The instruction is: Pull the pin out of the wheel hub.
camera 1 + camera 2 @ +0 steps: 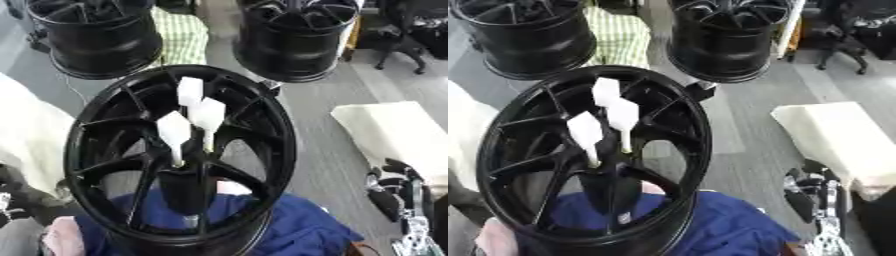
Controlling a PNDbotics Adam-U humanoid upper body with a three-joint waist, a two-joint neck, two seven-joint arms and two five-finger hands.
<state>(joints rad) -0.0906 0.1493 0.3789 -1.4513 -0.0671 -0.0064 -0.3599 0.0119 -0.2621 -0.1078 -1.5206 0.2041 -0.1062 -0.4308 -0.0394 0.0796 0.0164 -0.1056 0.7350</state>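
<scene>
- One robot hand shows: the right hand [398, 192], low at about 4 o'clock in both eye views, beside the blue cloth [297, 227]. Fingers look relaxed and slightly bent, holding nothing; not touching the hub.
- Left hand: something dark at the 8 o'clock edge of the left eye view, but I cannot tell that it is a hand, so treat it as out of sight.
- Wheel hub [101, 125] stands tilted at centre, well apart from the right hand, toward 10 o'clock from it. Black, spoked, rigid; likely heavy, should stay put while a pin is drawn.
- Three white pins [207, 115] stick up out of the hub centre, chunky cube-like heads on thin stems. Nearest the right hand is the rightmost one; another [173, 129] sits at its 8 o'clock, the third [190, 91] at 11 o'clock.
- Handling guess: pins look light, stiff plastic, smooth. Pinch the cube-like head across its faces and pull along the stem, not sideways; the thin stem may bend or snap.
- Heads stand close together, so fingers may knock a neighbour.
- Two more black wheels [297, 40] stand behind at 12 o'clock.
</scene>
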